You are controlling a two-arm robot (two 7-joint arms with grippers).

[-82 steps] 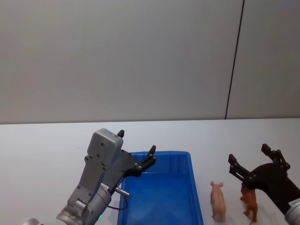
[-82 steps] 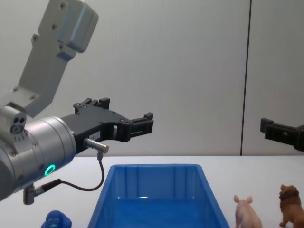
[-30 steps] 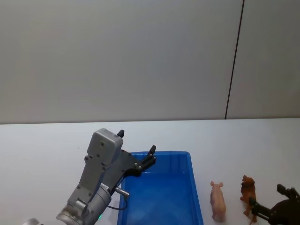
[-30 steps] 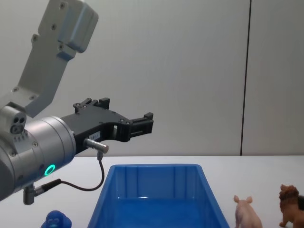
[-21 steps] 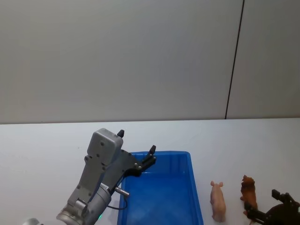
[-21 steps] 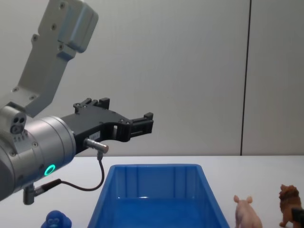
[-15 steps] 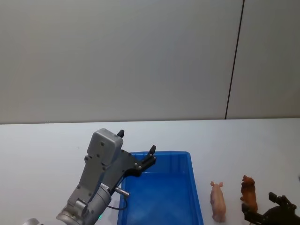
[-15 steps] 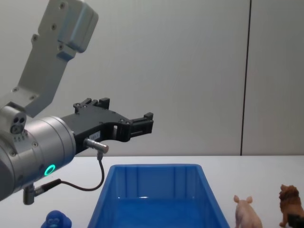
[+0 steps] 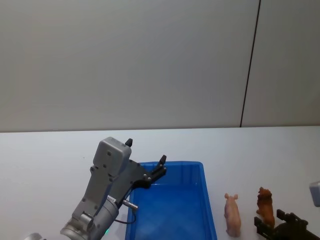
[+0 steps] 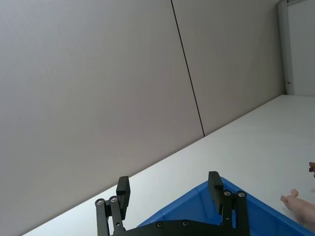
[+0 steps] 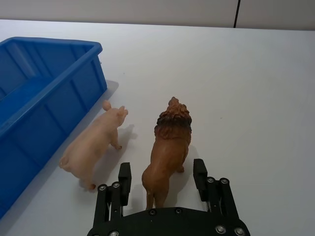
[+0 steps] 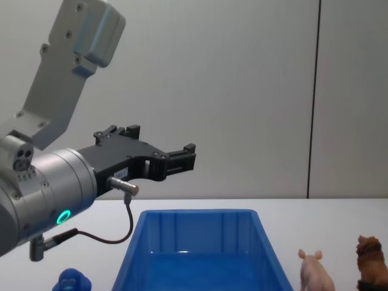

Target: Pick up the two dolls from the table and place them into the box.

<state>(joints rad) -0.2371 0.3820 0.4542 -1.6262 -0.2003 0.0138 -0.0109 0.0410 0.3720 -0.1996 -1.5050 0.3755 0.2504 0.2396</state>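
The right hand (image 11: 162, 169), fingers spread, straddles the brown lion (image 11: 170, 142)'s hindquarters, the pink pig (image 11: 93, 147) just beside. The left hand (image 10: 168, 183) hangs spread above the blue box (image 9: 180, 164).

Small blue toy (image 12: 71, 280), chest view btm-left; grey wall (image 9: 125, 65) w/ dark seam (image 9: 250, 65)

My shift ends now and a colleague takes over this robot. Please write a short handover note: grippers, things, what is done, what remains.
Right gripper: open, low at the table, one finger on each side of the lion, not closed.
Left gripper: open, idle over the left side of the box.
Pig: standing on the table between box and lion.
Done: no doll in the box.
Left: grasp the lion, box it, then the pig.
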